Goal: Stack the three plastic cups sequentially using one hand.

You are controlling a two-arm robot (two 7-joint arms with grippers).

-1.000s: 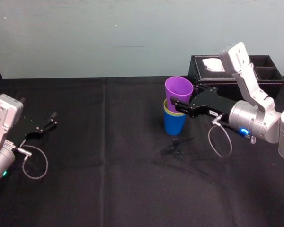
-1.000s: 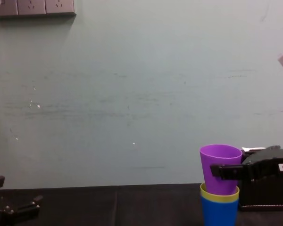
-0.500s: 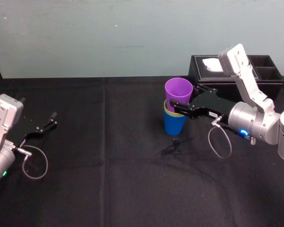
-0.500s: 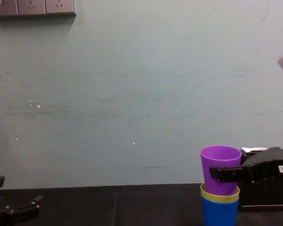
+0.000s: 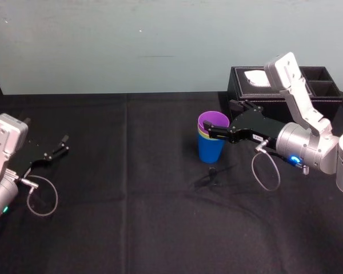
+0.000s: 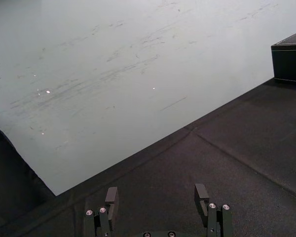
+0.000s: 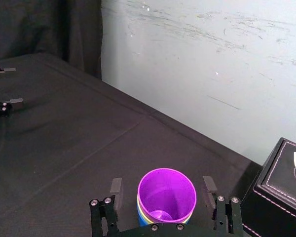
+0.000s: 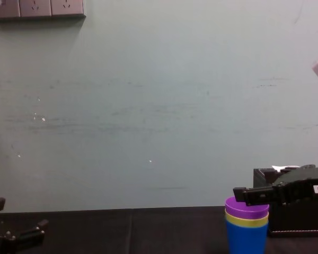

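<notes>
The left hand (image 5: pixel 62 144) lay parked near the desk's (image 5: pixel 131 217) left edge, jaws spread and empty. Towards the back right, the purple cup (image 5: pixel 213 121) sat nested in the yellow-green cup (image 5: pixel 201 133), itself inside the blue cup (image 5: pixel 210 149). The right hand (image 7: pixel 162 185) straddled the purple rim, released, jaws clear on both sides. The cups looked light, smooth and slippery; a gentle pinch across the wall below the rim would probably suit.

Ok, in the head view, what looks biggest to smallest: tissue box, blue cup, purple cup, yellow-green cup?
1. tissue box
2. blue cup
3. purple cup, nested, only its top shows
4. yellow-green cup, just a rim sliver
</notes>
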